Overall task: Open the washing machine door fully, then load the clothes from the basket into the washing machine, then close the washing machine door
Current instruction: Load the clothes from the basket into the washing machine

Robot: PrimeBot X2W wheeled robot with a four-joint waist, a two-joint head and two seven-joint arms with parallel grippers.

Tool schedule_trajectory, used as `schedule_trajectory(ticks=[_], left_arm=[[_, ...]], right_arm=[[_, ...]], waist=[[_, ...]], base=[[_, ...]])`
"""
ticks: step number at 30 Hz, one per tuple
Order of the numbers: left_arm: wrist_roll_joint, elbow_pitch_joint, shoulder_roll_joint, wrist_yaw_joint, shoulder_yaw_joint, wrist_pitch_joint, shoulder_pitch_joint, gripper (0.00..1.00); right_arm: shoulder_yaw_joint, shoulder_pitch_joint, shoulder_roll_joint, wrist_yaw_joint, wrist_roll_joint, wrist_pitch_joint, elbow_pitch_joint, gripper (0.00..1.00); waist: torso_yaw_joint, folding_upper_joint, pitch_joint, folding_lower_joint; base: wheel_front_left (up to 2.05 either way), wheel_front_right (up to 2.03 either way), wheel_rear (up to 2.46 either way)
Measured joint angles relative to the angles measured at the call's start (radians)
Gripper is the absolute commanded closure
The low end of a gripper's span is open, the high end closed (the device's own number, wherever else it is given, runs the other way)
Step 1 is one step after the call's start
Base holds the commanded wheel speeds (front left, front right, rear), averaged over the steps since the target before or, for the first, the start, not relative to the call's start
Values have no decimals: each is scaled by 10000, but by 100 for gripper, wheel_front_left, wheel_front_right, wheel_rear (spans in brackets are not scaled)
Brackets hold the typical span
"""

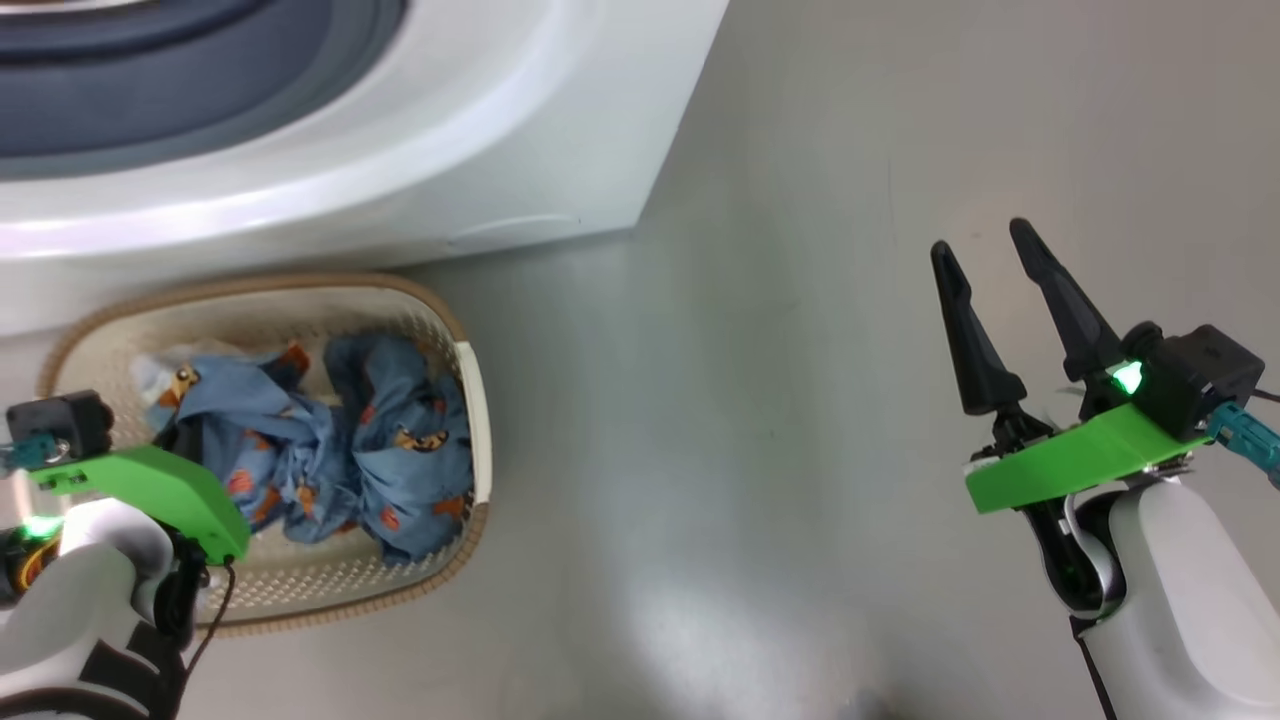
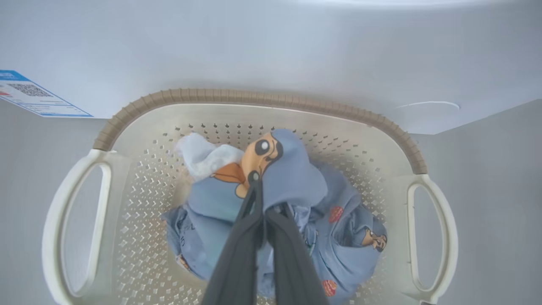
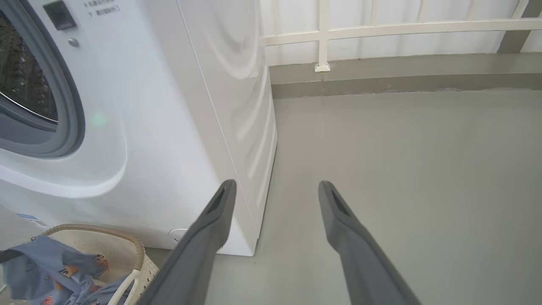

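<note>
Grey concrete floor [image 1: 800, 400], smooth; a white railing [image 3: 322, 34] along the far wall.

The washing machine [image 1: 400, 150]: white, at upper left of the head view. Grey-blue seal [image 1: 150, 100] rings the opening; steel drum [image 3: 25, 76] visible inside it. Blue label sticker [image 2: 38, 95] low on the front.

The basket [image 1: 250, 290]: cream, perforated, brown rim. On the floor, hard against the foot of the machine.

The clothes [image 1: 400, 450]: light blue with orange-brown figures, heaped inside the basket; a scrap of white cloth [image 2: 203, 156] on the machine side.

Left gripper [image 2: 266, 199]: down in the basket, fingers pinched together on a fold of the blue fabric.

Right gripper [image 1: 980, 240]: over bare floor, well apart from basket and machine, fingers spread wide, holding nothing.
</note>
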Motion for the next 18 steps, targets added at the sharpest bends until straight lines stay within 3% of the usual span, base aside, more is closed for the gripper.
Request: schedule_trajectory(ticks=[8, 18], left_arm=[[-63, -1175, 138, 0, 31, -132, 564, 100], [1206, -3772, 192, 63, 1707, -161, 2039, 100]], right_arm=[[-136, 583, -224, 0, 6, 0, 128, 0], [-401, 1364, -414, 0, 86, 0, 190, 0]], waist=[[216, 0, -1003, -1], [527, 0, -2227, -1]], base=[[0, 0, 0], [0, 0, 0]])
